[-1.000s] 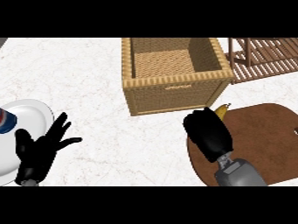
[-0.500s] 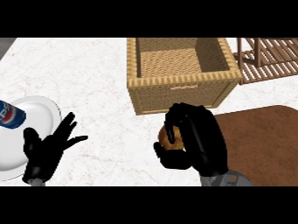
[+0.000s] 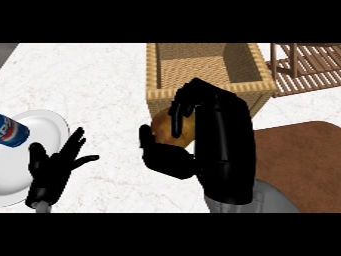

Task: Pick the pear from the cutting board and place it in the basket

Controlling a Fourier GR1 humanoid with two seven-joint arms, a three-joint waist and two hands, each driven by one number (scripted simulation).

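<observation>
Right hand (image 3: pixel 174 150) curled round pear (image 3: pixel 174 129) | basket (image 3: pixel 207 95) just beyond | risk: pear knocked against near wall if carried low

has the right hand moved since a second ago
Yes. The right hand, curled round the pear, has left the cutting board and come up and leftward, now in front of the basket's near wall.

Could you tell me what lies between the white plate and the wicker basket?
In the head view, only bare marble counter lies between the plate and the basket; the open left hand sits lower, at the plate's edge.
</observation>
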